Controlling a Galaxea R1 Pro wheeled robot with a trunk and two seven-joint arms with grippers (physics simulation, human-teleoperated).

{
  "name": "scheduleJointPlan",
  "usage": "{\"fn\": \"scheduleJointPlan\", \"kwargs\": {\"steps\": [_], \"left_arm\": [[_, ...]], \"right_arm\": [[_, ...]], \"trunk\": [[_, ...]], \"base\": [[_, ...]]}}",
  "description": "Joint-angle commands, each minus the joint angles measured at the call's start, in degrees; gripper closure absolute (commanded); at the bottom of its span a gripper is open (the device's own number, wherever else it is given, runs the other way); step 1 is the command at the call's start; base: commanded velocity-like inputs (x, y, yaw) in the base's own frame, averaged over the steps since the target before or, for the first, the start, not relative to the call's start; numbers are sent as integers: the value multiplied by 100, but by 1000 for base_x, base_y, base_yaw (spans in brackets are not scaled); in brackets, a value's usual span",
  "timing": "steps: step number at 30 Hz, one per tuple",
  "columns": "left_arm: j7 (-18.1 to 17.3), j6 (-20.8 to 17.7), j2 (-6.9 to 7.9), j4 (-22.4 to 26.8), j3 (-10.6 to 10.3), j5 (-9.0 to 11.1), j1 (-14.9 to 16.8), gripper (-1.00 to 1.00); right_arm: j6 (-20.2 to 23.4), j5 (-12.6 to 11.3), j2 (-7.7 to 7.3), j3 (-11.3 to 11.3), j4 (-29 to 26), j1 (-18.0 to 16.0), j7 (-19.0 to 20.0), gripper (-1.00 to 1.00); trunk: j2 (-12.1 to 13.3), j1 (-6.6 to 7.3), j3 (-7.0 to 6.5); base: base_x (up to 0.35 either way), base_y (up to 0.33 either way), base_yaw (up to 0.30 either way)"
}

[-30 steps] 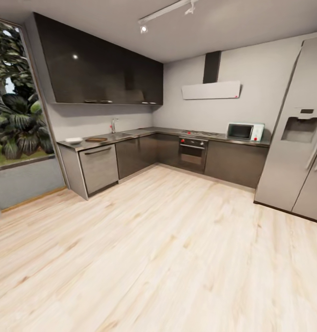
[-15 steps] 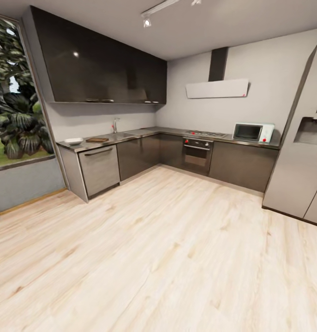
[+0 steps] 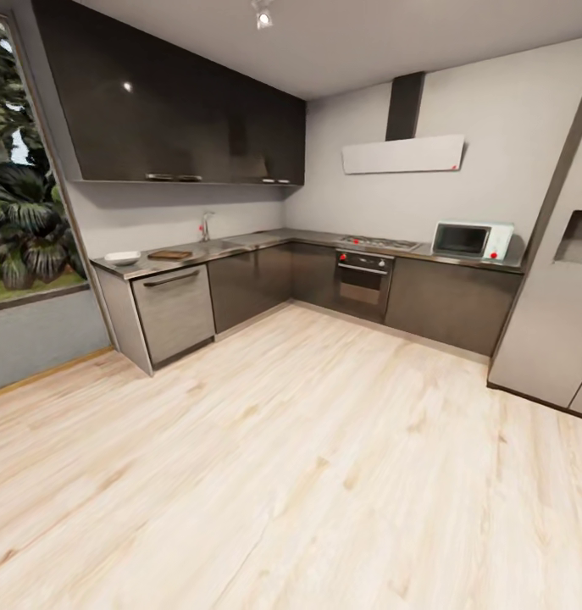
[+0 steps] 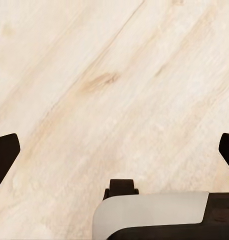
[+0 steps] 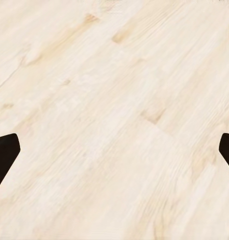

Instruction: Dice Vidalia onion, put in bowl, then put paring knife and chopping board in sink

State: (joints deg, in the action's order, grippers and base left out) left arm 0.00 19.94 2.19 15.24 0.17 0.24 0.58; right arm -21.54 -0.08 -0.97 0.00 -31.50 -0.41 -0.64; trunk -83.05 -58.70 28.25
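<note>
**Approach to the kitchen corner: task items ahead and to the left, both arms idle**

1. Left end effector [image 4: 114, 150]. Seen in the left wrist view: two dark fingertips at opposite edges of the picture, set wide apart, released, nothing between them. Pale plank floor [image 4: 119, 80] beneath.

2. Right end effector [image 5: 114, 150]. Seen in the right wrist view: dark fingertips likewise spread to the picture's edges, released and empty, over the same pale floor.

3. Open floor. In the head view a broad stretch of light wood separates the robot from the cabinets. No obstacle lies on it.

4. Worktop [image 3: 265, 241]. Grey, glossy, L-shaped, above dark cabinet fronts, running from far left round the corner to the cooker [image 3: 363, 280] and microwave [image 3: 470, 240].

5. Bowl [image 3: 122, 257]. White, shallow, at the left end of the worktop.

6. Chopping board [image 3: 169, 254]. Brown, flat, just beside the bowl on the tap side; its long axis appears to run along the worktop edge. The paring knife is too small to pick out from here.

7. Sink [image 3: 218, 246]. Beyond the board, marked by the chrome tap [image 3: 206, 225]. The basin's inside is hidden at this angle, so the Vidalia onion cannot be confirmed.

Judgement: the sink lies well apart from both end effectors, forward and to the left, so the left arm is likely nearer on arrival. Driving comes first; reaching comes later.
</note>
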Motion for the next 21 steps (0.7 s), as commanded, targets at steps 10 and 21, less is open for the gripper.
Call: {"fn": "scheduleJointPlan", "kwargs": {"steps": [10,21], "left_arm": [[0,19,0,-4,1,2,3,-100],[0,19,0,-4,1,2,3,-100]], "right_arm": [[-17,0,0,0,4,-3,-7,-100],[-17,0,0,0,4,-3,-7,-100]], "trunk": [[-3,-3,22],[-3,-3,23]], "base": [[293,-85,0],[293,-85,0]]}}
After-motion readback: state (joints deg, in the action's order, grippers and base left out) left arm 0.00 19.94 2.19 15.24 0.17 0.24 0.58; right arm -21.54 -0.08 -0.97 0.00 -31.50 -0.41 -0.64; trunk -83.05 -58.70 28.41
